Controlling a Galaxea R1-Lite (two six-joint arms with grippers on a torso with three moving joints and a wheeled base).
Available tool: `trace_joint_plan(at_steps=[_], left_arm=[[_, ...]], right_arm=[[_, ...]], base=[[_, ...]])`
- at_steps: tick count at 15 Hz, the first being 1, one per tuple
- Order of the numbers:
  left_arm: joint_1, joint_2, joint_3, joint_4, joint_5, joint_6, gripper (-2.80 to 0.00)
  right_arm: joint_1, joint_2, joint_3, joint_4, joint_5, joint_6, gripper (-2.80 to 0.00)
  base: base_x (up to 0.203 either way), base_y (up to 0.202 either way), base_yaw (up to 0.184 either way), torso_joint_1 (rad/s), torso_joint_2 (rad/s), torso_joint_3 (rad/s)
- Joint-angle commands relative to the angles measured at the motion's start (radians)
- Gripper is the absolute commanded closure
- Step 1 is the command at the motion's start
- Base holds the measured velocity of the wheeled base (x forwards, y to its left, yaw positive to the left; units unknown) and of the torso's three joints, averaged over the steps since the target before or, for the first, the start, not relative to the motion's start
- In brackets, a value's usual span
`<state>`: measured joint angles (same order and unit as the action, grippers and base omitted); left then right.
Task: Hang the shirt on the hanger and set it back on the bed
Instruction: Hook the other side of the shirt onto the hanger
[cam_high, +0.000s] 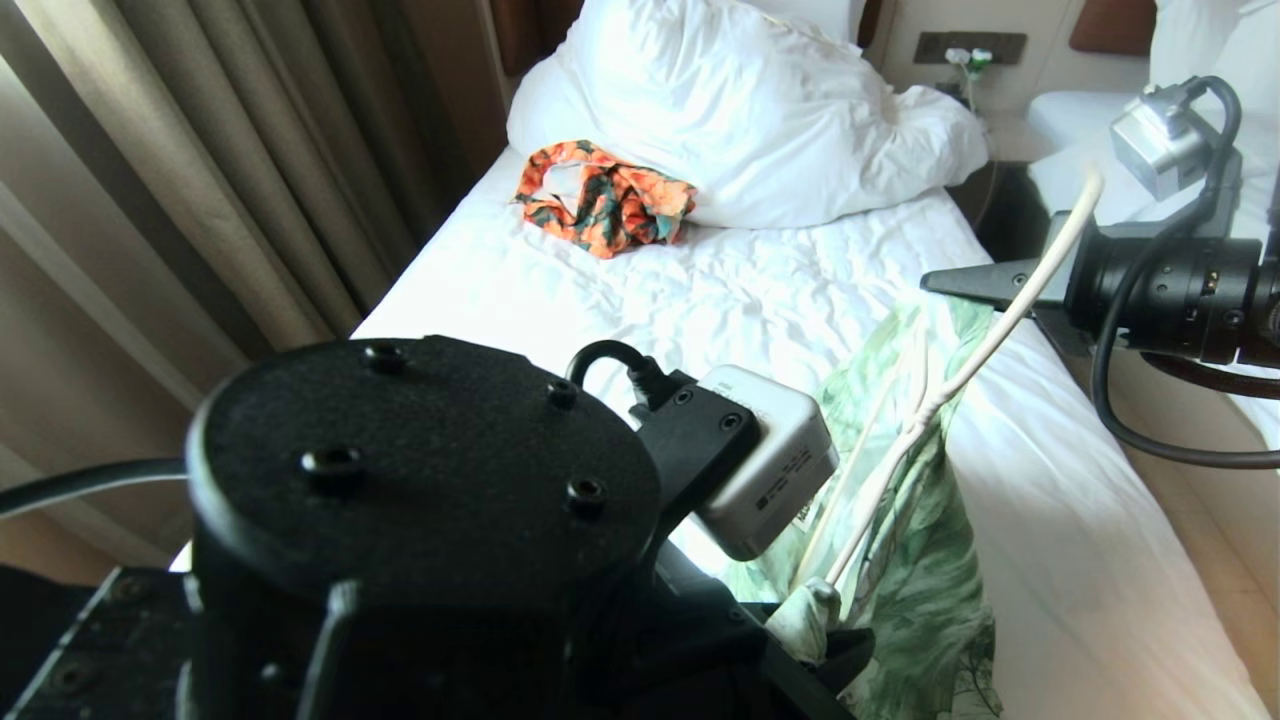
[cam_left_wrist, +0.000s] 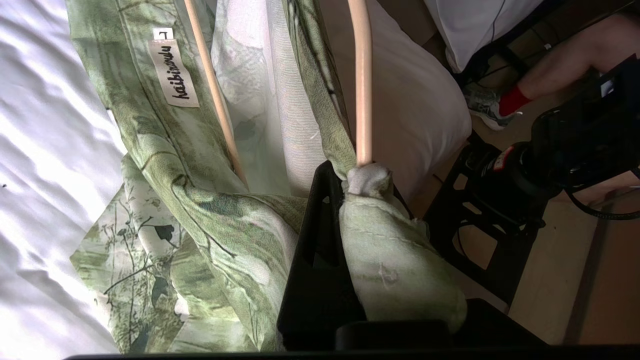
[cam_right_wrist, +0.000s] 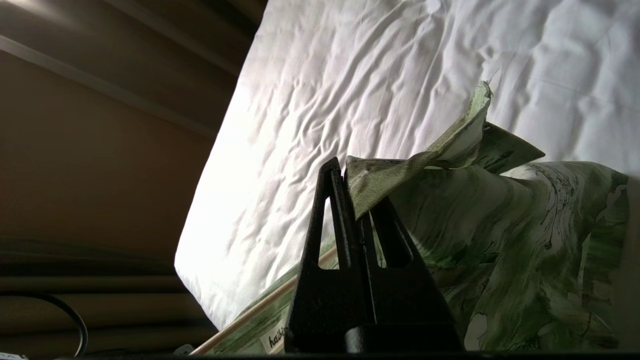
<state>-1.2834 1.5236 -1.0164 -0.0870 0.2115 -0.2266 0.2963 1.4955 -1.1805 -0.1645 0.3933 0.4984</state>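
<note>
The light green printed shirt (cam_high: 900, 560) hangs over the near right part of the bed (cam_high: 620, 290), stretched between my two grippers. The cream hanger (cam_high: 960, 380) runs slantwise up through it. My left gripper (cam_high: 815, 615), low in the foreground, is shut on a bunch of shirt cloth wrapped over one hanger end (cam_left_wrist: 367, 182); two hanger rods (cam_left_wrist: 361, 90) rise from there past the neck label (cam_left_wrist: 173, 72). My right gripper (cam_high: 935, 282), higher at the right, is shut on a folded shirt edge (cam_right_wrist: 380, 175). A hanger rod (cam_right_wrist: 260, 305) lies beneath it.
A big white pillow (cam_high: 740, 110) and a crumpled orange-and-green garment (cam_high: 605, 200) lie at the head of the bed. Curtains (cam_high: 200, 170) hang along the left side. A second white bed (cam_high: 1100, 130) stands at the right. A person's leg (cam_left_wrist: 565, 65) shows beside the bed.
</note>
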Motion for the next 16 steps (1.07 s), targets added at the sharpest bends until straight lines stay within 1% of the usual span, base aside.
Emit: trace_joint_plan(at_steps=[1, 3, 6, 8, 10, 12, 14, 16], left_arm=[[-0.002, -0.011, 0.004, 0.007, 0.002, -0.002, 0.00], [-0.004, -0.025, 0.002, 0.023, 0.000, -0.002, 0.00], [-0.004, -0.044, -0.001, 0.023, 0.000, -0.002, 0.00], [-0.016, -0.046, 0.002, 0.032, -0.004, -0.002, 0.00], [-0.020, -0.053, -0.007, 0.066, -0.012, -0.002, 0.00], [-0.020, -0.071, -0.022, 0.095, -0.026, -0.004, 0.00], [-0.039, -0.071, -0.024, 0.135, -0.047, -0.009, 0.00], [-0.045, -0.066, -0.029, 0.136, -0.049, -0.016, 0.00]], right_arm=[[-0.031, 0.006, 0.001, -0.002, 0.004, -0.015, 0.00], [-0.069, 0.014, 0.007, -0.003, 0.006, -0.046, 0.00], [-0.104, 0.024, 0.007, -0.003, 0.007, -0.047, 0.00], [-0.106, 0.026, 0.005, -0.007, 0.007, -0.058, 0.00], [-0.108, 0.026, 0.010, -0.003, 0.007, -0.090, 0.00], [-0.125, 0.030, 0.019, -0.004, 0.007, -0.092, 0.00], [-0.141, 0.040, 0.019, -0.010, 0.007, -0.093, 0.00], [-0.141, 0.040, 0.019, -0.009, 0.007, -0.093, 0.00]], base=[[0.000, 0.000, 0.000, 0.000, 0.00, 0.000], [0.000, 0.000, 0.000, 0.000, 0.00, 0.000], [0.000, 0.000, 0.000, 0.000, 0.00, 0.000], [0.000, 0.000, 0.000, 0.000, 0.00, 0.000], [0.000, 0.000, 0.000, 0.000, 0.00, 0.000], [0.000, 0.000, 0.000, 0.000, 0.00, 0.000], [0.000, 0.000, 0.000, 0.000, 0.00, 0.000], [0.000, 0.000, 0.000, 0.000, 0.00, 0.000]])
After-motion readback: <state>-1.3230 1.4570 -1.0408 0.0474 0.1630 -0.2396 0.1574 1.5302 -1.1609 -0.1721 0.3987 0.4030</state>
